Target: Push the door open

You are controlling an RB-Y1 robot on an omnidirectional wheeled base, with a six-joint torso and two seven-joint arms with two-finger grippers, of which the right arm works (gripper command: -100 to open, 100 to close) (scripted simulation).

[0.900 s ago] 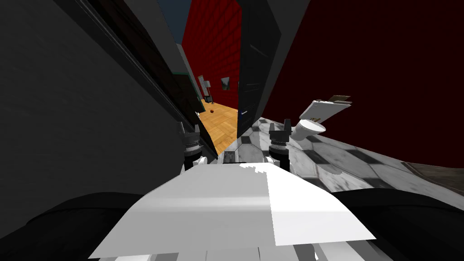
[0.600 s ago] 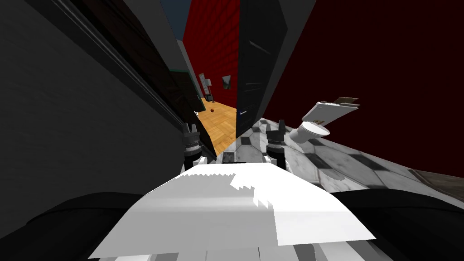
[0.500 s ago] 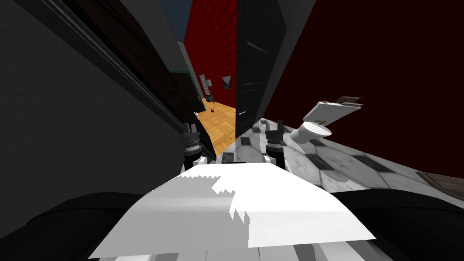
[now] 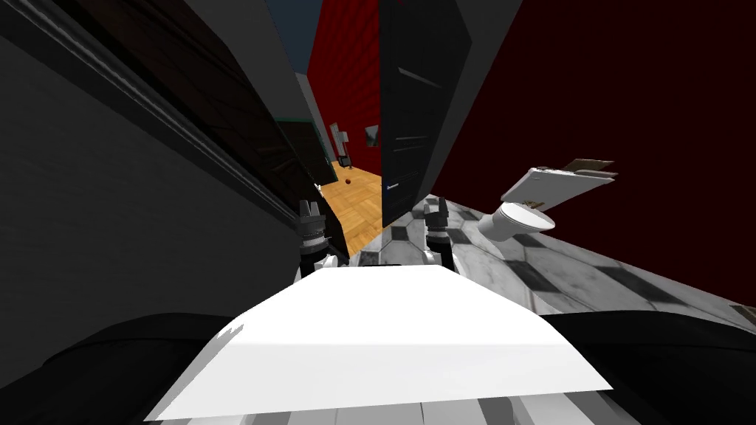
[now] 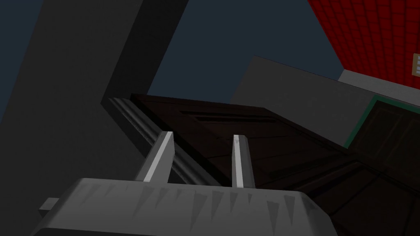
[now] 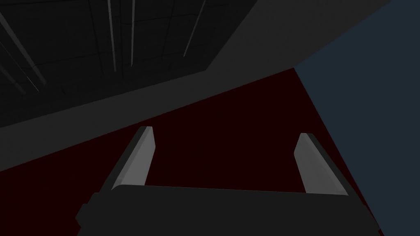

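Observation:
A dark brown panelled door (image 4: 244,125) stands swung aside along the left of the doorway, with a grey moulded frame (image 4: 148,111) beside it. My left gripper (image 4: 311,206) is close against that door's lower edge. In the left wrist view its fingers (image 5: 164,151) stand a narrow gap apart, nothing between them, pointing up along the door (image 5: 254,135) and the frame moulding (image 5: 131,114). A black door (image 4: 413,111) with a small handle (image 4: 391,185) flanks the right side. My right gripper (image 4: 435,209) is near its foot, wide open (image 6: 225,132) and holding nothing.
Beyond the gap lies a wooden floor (image 4: 358,203) with a small red ball (image 4: 348,179) and a red far wall (image 4: 347,66). A white toilet (image 4: 517,219) with raised lid (image 4: 554,184) stands to the right on chequered tiles (image 4: 561,258), against a dark red wall (image 4: 627,88).
My left gripper's fingers have drawn closer together. I have moved and turned, so the toilet slid right in the picture and the doorway gap looks narrower. The right gripper stayed open.

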